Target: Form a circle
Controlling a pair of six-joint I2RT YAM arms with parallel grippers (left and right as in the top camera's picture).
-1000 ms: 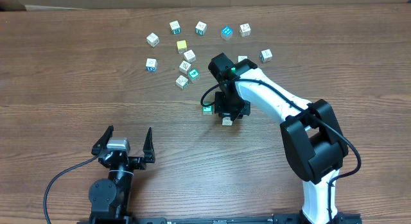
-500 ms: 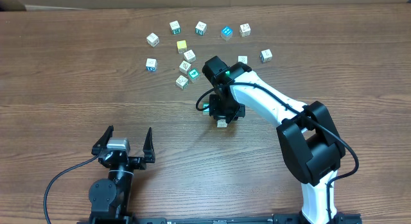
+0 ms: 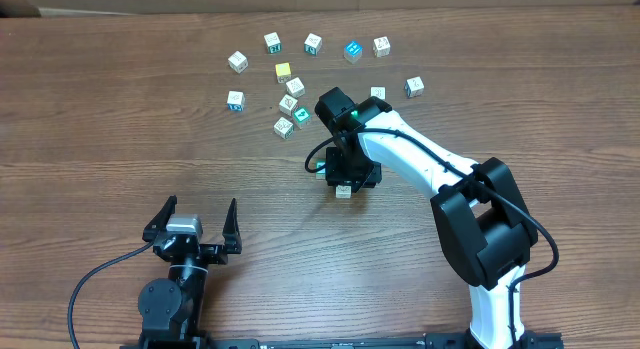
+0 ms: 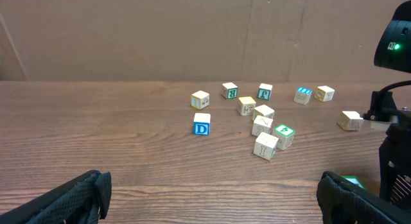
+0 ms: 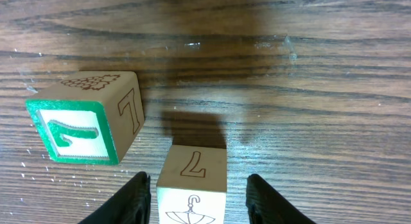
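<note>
Grainy brown tabletop fills our view. Nearest us, the left gripper rests, jaws spread. The right gripper points down, dark fingers parted astride a pale square-edged umbrella cube, with a green-framed cube just beside it. The circle, little wooden cubes bunched together, lies beyond the umbrella cube.

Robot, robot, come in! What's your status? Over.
Left gripper open, parked. Right gripper open, jaws either side of the umbrella cube, not touching. Green cube beside it, apart. Other cubes lie well clear.
</note>
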